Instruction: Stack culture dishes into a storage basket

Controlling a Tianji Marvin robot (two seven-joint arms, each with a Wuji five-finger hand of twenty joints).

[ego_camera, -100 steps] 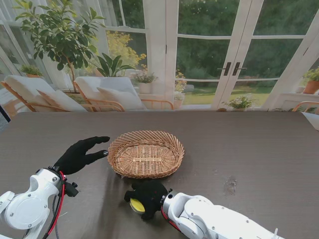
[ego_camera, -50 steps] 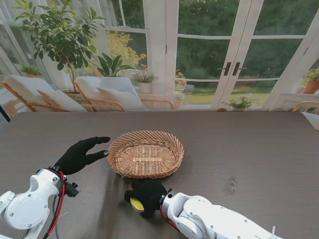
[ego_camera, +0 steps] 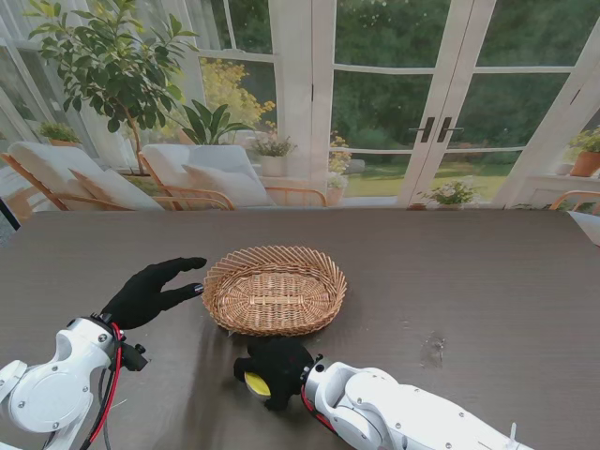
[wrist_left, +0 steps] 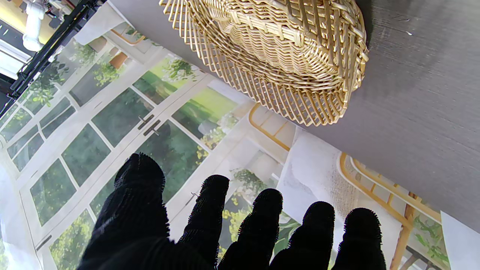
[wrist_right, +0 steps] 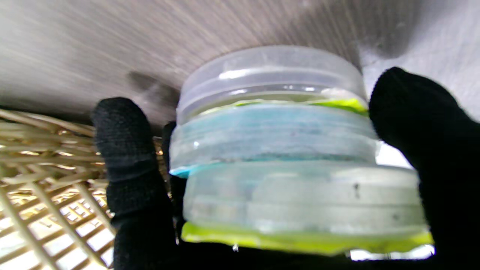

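- Clutching a stack of culture dishes (wrist_right: 273, 150) in the right hand (ego_camera: 274, 367), fingers (wrist_right: 125, 157) wrapped around its sides, low over the desk (ego_camera: 469, 281) just nearer to me than the wicker basket (ego_camera: 275, 290).
- Hovering with the left hand (ego_camera: 150, 292) beside the basket's left rim, fingers (wrist_left: 258, 221) spread, holding nothing.

We read no text anywhere, no labels, brands or numbers on any surface, nothing legible for us in these views.
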